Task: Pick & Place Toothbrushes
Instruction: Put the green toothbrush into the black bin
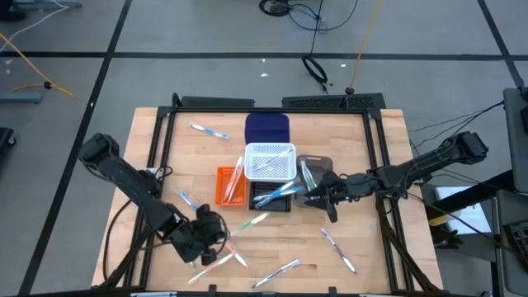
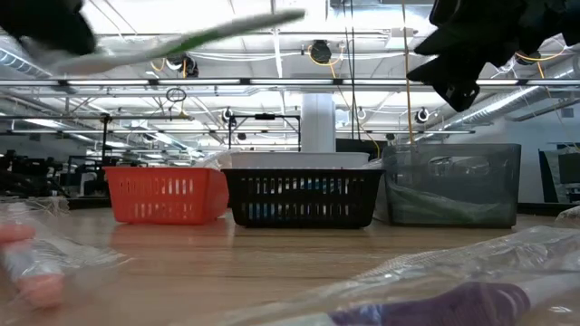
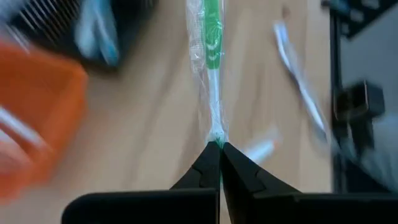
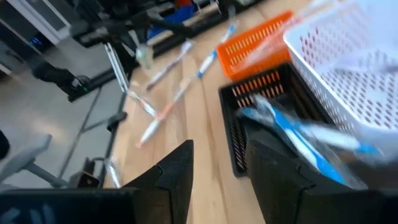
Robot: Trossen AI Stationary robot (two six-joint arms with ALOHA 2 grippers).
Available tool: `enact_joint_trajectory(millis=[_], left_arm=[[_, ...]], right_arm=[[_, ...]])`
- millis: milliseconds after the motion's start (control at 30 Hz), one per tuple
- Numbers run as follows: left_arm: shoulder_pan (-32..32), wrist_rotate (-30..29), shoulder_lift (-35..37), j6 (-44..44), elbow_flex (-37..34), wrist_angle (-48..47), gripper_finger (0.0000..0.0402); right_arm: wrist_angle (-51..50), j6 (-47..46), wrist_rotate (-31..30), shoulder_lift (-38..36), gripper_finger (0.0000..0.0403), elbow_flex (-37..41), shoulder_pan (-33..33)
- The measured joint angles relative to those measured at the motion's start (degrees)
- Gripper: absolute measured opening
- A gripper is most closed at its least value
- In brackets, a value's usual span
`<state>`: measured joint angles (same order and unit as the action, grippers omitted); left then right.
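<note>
My left gripper point(image 1: 216, 231) is near the table's near edge, shut on a green-handled toothbrush point(image 1: 252, 221) in a clear wrapper, which the low view shows lifted above the table point(image 2: 204, 36). My right gripper point(image 1: 328, 202) is open and hovers just right of the black bin point(image 1: 272, 198), touching nothing. In the right wrist view a blue toothbrush point(image 4: 292, 134) lies in the black bin, sticking out over its rim. Several more toothbrushes lie flat on the table, among them one far left point(image 1: 210, 132) and one near right point(image 1: 338, 247). My left gripper pinches the green toothbrush by one end point(image 3: 216, 140), wrapper and all, between the two shut fingertips point(image 3: 205, 165). The brush runs straight out ahead along the fingers. It is lifted clear of the table, tilted slightly upward toward its free end point(image 2: 281, 16).
An orange bin point(image 1: 231, 186), a white bin point(image 1: 271, 161) and a grey bin point(image 1: 313, 169) crowd around the black one at the table's middle; a dark blue box point(image 1: 268, 128) lies behind them. Loose toothbrushes point(image 1: 276, 275) lie along the near edge.
</note>
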<state>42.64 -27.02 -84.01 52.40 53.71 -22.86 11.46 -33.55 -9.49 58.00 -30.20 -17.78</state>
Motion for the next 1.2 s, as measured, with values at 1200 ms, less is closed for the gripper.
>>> enact_joint_trajectory(millis=[1200], left_arm=[[-18.5,-10.32,-2.87,-36.93,0.04,41.04,0.0]], right_arm=[[62.76,27.17,-1.41,23.93,0.0139,-0.01,0.61]])
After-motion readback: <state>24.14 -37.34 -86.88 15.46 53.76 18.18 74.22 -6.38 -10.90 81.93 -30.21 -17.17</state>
